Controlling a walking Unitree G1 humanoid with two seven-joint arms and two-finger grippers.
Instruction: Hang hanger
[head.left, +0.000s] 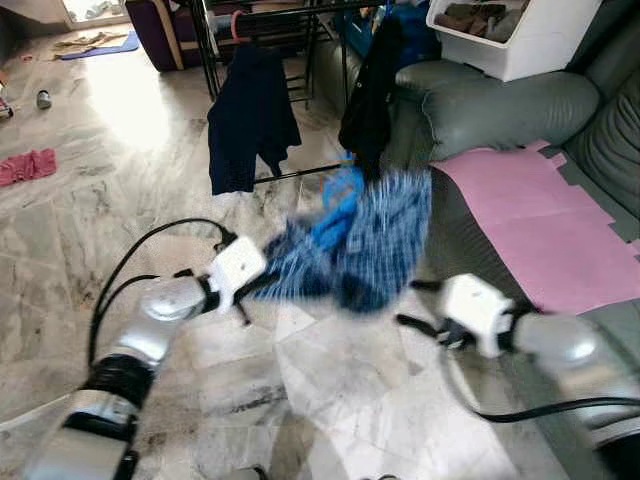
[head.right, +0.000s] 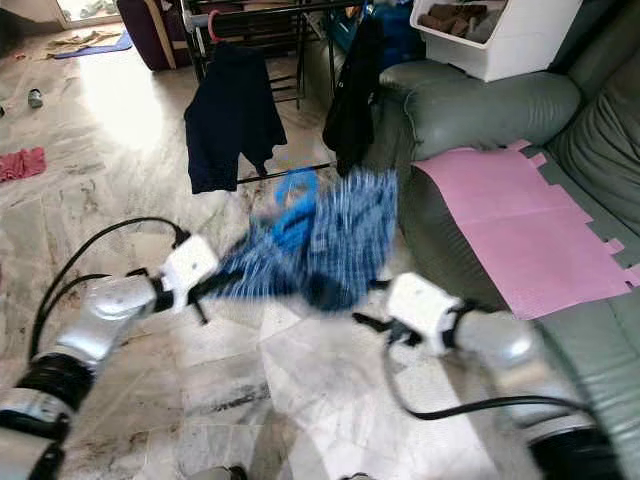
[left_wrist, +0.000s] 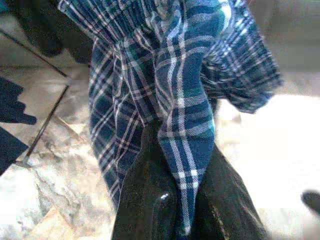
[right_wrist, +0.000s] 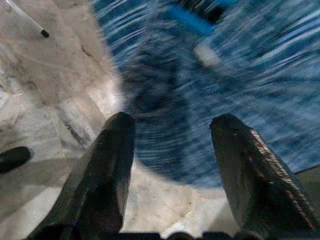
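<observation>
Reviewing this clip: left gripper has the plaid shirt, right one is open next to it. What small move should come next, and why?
Probably bring the right gripper forward to close on the blue plaid shirt. Its fingers stand open with the cloth just ahead, while the left gripper is already shut on a fold. A second grip would likely steady the blurred, swinging garment and its blue hanger before the drying rack.

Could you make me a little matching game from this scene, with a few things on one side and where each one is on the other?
Things:
1. blue plaid cloth garment
2. dark navy shirt
3. flat pink mat
4. white plastic bin

Places:
A. lying on the grey-green sofa seat
B. hanging from the black metal drying rack
C. pinched in the left gripper, in the air over the marble floor
D. standing on top of the sofa's arm

Pairs: 1-C, 2-B, 3-A, 4-D
</observation>
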